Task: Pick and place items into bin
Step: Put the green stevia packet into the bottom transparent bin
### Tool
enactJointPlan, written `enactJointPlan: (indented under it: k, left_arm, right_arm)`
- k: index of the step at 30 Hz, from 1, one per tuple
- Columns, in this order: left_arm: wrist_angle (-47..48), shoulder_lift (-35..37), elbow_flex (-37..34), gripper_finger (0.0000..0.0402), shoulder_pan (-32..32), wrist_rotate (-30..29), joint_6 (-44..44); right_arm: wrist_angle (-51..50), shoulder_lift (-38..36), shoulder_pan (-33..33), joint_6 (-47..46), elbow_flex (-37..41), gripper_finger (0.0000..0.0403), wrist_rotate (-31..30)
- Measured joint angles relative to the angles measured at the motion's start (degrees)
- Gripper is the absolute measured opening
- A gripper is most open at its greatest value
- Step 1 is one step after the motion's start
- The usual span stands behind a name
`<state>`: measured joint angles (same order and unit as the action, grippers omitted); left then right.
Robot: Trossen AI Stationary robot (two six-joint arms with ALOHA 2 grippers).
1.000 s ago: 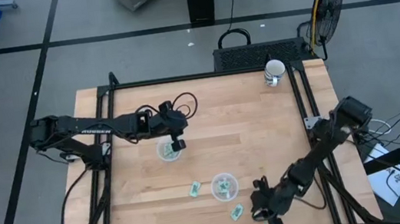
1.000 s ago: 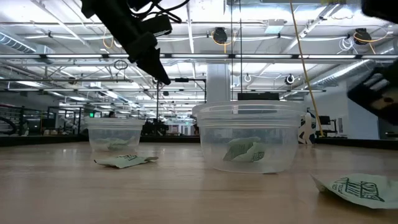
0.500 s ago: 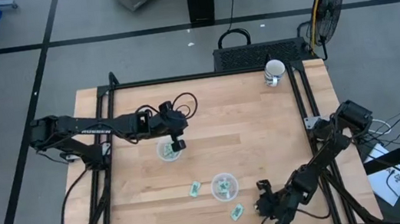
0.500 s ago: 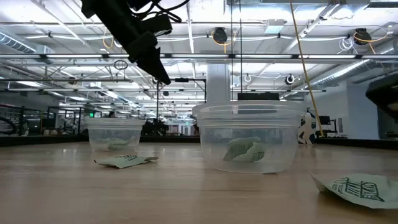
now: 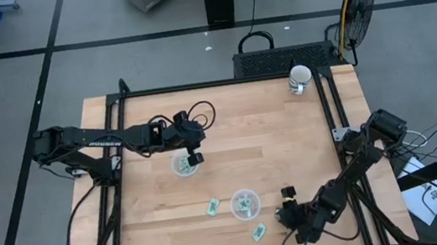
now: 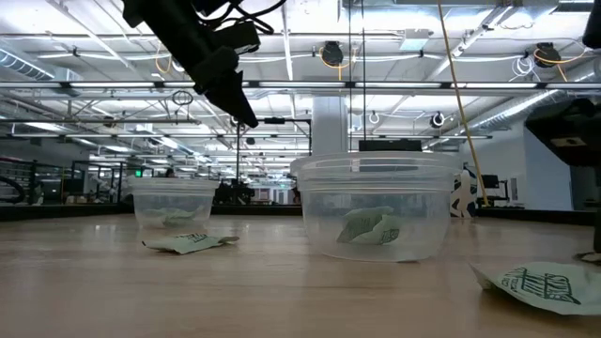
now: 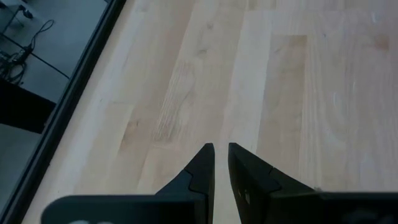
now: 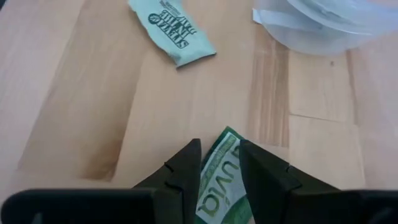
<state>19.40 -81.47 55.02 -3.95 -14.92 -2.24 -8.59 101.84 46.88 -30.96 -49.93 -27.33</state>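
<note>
My right gripper (image 8: 221,163) is at the table's near right, part open around a green packet (image 8: 219,184). Another packet (image 8: 171,28) lies flat on the wood just beyond it, and shows again (image 5: 258,232) in the high view. A clear cup (image 5: 245,204) with a packet inside stands to its left. A third packet (image 5: 212,207) lies left of that cup. My left gripper (image 5: 194,154) hangs above a second clear cup (image 5: 184,166) that holds packets. Its fingers (image 7: 205,155) stand a narrow gap apart with nothing between them. My right gripper has yet to close on the green packet's near end (image 8: 217,193) between its two fingers, which slant down from the table's right. The packet's far end (image 8: 227,138) sticks out past the fingertips. It still lies on the table.
A white mug (image 5: 299,79) stands at the far right corner. Black frame rails (image 5: 119,136) run along the table's left and right sides. Bare wood lies between the two cups and across the far half.
My right gripper has rolled about its wrist and tipped, shifting slightly toward the table's far edge while coming down to the green packet with its fingers part open. The cups and loose packets have stayed where they were.
</note>
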Motion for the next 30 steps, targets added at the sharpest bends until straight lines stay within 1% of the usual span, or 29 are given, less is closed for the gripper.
enactJointPlan:
  k: [6,9,12,14,17,19,24,27,28,30]
  left_arm:
    - [0.0,0.0,0.0,0.0053,0.0,0.0,0.2]
    - [0.0,0.0,0.0,0.0053,0.0,0.0,0.2]
    - [0.0,0.0,0.0,0.0053,0.0,0.0,0.2]
    - [0.0,0.0,0.0,0.0053,0.0,0.0,0.2]
    - [0.0,0.0,0.0,0.0053,0.0,0.0,0.2]
    - [0.0,0.0,0.0,0.0053,0.0,0.0,0.2]
    - [0.0,0.0,0.0,0.0053,0.0,0.0,0.2]
    - [0.0,0.0,0.0,0.0053,0.0,0.0,0.2]
    - [0.0,0.0,0.0,0.0053,0.0,0.0,0.2]
    - [0.0,0.0,0.0,0.0053,0.0,0.0,0.2]
  right_arm:
    - [1.0,0.0,-1.6,-3.9,3.1,0.0105,0.1]
    - [1.7,0.0,-2.0,-6.0,4.8,0.0098,0.1]
    - [1.8,0.0,-2.1,-7.6,5.9,0.0078,0.0]
    - [2.1,0.0,-2.1,-7.7,6.2,0.0058,-0.1]
    - [2.9,0.0,-2.2,-6.6,6.3,0.0021,-0.5]
    - [4.3,0.0,-2.2,-5.3,6.3,0.0006,-0.9]
    - [6.6,-0.2,-2.2,-4.7,6.3,0.0005,-1.8]
    - [7.6,-2.0,-2.2,-4.1,6.3,0.0002,-1.5]
    - [7.1,-3.2,-2.2,-4.0,6.4,0.0002,-2.0]
    - [5.0,-5.9,-2.2,-3.0,6.9,0.0001,-5.0]
